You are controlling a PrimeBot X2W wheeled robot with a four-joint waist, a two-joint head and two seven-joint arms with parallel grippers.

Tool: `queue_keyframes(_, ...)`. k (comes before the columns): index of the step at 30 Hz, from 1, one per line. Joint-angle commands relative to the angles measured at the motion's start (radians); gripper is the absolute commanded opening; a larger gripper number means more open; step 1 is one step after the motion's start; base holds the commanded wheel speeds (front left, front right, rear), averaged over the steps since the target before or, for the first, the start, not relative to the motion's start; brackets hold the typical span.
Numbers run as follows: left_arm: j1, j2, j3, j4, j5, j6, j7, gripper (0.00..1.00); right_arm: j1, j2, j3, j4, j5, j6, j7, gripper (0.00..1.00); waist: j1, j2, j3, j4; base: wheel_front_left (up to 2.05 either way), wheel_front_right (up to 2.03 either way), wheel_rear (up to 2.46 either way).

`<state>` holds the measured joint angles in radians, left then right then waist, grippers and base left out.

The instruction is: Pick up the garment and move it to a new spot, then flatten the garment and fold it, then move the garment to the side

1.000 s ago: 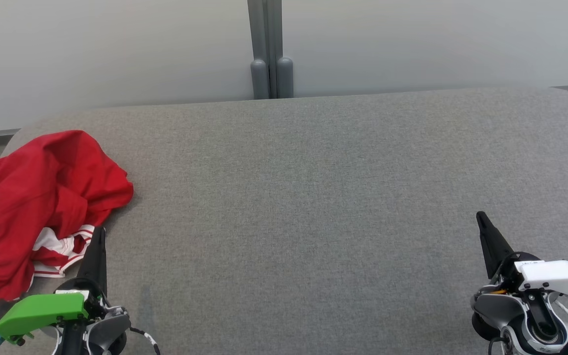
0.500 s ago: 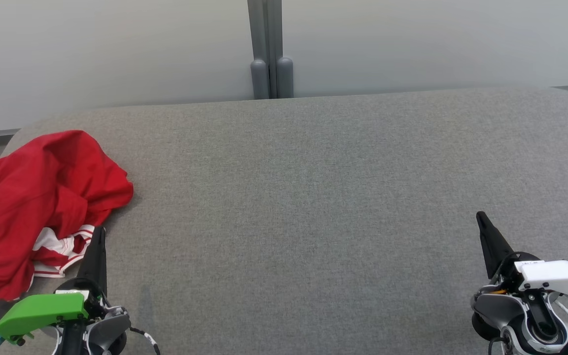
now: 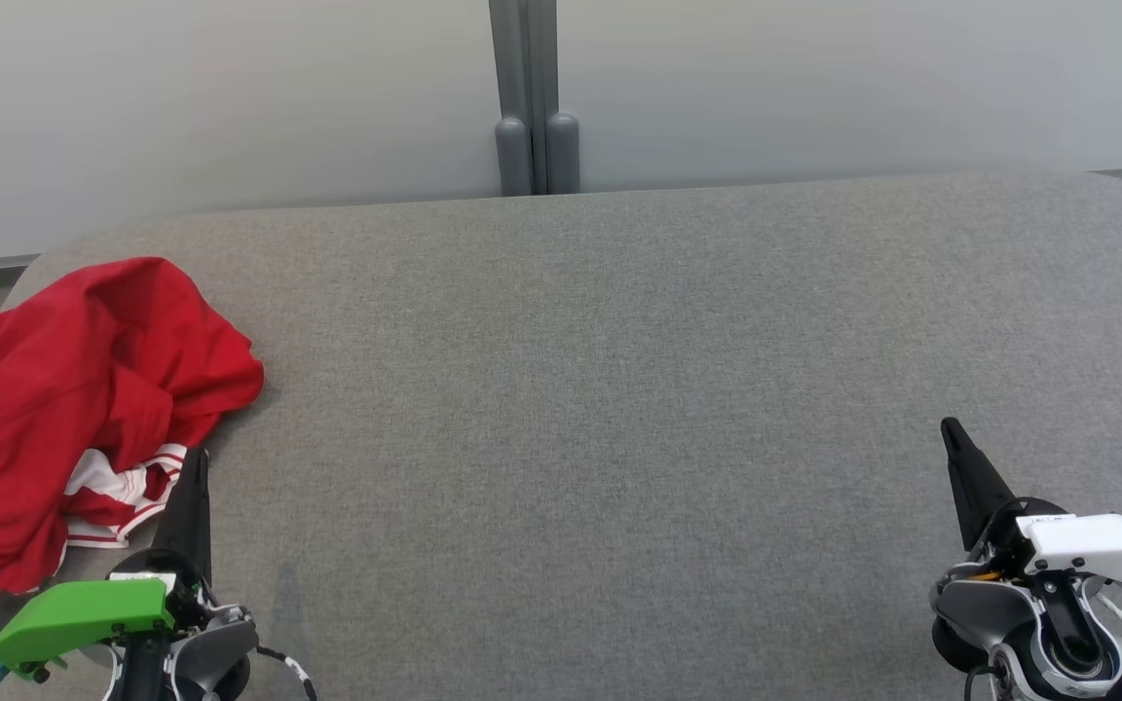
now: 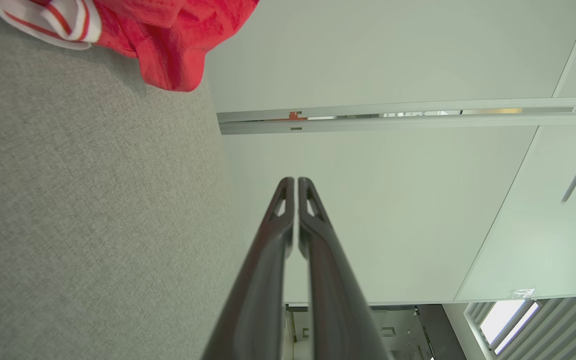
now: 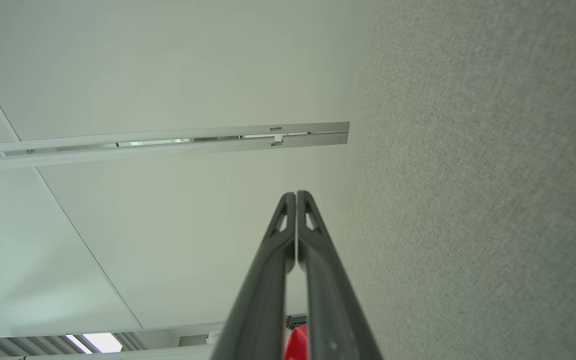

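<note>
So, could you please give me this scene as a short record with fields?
table: grey fabric surface
garment: red with white striped trim, crumpled at the table's left edge, neither flattened nor folded
left end effector: shut, holding nothing, close beside the garment's near right side
right end effector: shut, holding nothing, over the table's near right, far from the garment
task stage: pick-up not yet begun
</note>
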<state>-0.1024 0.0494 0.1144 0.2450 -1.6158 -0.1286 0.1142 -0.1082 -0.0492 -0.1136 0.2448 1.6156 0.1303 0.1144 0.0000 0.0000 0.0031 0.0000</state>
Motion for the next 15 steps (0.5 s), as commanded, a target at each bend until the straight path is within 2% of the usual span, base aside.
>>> queue_keyframes(1, 0.0, 0.0, 0.0, 0.0, 0.0, 0.0, 0.0, 1.0, 0.0, 0.0, 0.0, 0.0, 0.0, 0.0, 0.0, 1.0, 0.0, 0.0, 0.0, 0.0, 0.0, 0.0, 0.0)
queue_keyframes(15, 0.024, -0.007, -0.029, 0.032, 0.05, 0.002, -0.051, 1.0, 0.029, 0.008, 0.022, 0.014, -0.054, 0.0, -0.05, 1.0, 0.0, 0.0, 0.001, 0.0, 0.0, 0.0, 0.0)
